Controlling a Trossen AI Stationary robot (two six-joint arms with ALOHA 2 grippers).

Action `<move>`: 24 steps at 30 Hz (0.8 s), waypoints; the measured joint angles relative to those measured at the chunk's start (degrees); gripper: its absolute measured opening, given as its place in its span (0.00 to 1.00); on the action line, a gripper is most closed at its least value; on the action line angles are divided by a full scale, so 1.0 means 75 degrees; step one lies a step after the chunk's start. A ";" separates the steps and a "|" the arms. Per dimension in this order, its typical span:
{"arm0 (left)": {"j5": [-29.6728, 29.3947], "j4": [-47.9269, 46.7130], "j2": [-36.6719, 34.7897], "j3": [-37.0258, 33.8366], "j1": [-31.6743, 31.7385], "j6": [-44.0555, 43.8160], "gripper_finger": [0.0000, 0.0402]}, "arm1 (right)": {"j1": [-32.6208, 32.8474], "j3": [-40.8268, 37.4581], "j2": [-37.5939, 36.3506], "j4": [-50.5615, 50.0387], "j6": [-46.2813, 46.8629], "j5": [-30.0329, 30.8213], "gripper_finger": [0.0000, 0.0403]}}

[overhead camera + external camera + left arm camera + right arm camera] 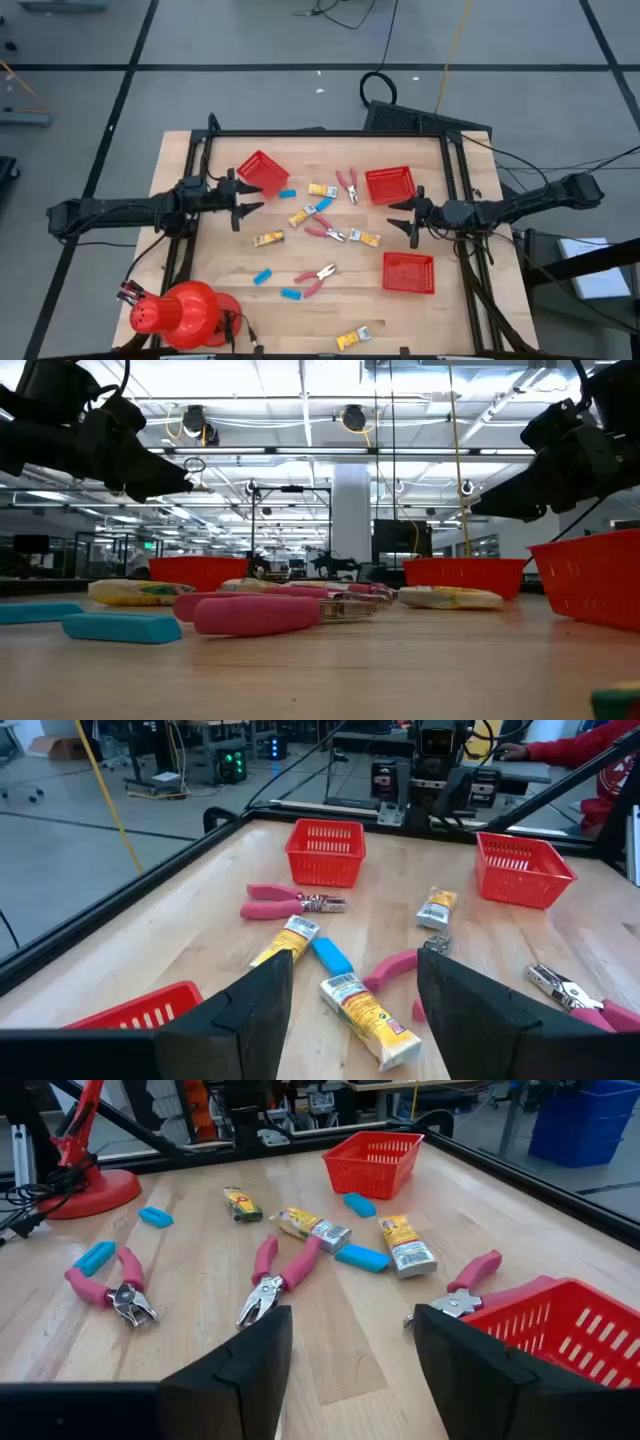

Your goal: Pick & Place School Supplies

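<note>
School supplies lie loose on the wooden table between the arms: red-handled pliers [325, 231] [348, 184] [317, 277], yellow-and-white packets [301, 215] [267, 238] [365, 238] and light-blue erasers [322, 204] [262, 276]. My left gripper [245, 200] [355, 1020] hovers open at the left side, above the table, beside a red basket [262, 173]. My right gripper [405, 215] [350, 1370] hovers open at the right side, just below another red basket [390, 184]. Both are raised clear in the low view, and neither touches anything.
A third red basket [409, 272] stands near the right front. One more packet [353, 338] lies at the near edge. A red cone-shaped object on a base [185, 312] sits at the near-left corner. A black frame [320, 133] rims the table.
</note>
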 joint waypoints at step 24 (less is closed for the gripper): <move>0.0006 -0.0062 0.0000 0.0000 0.0000 -0.0015 0.54 | 0.0000 0.0021 0.0157 -0.0004 0.0210 -0.0185 0.51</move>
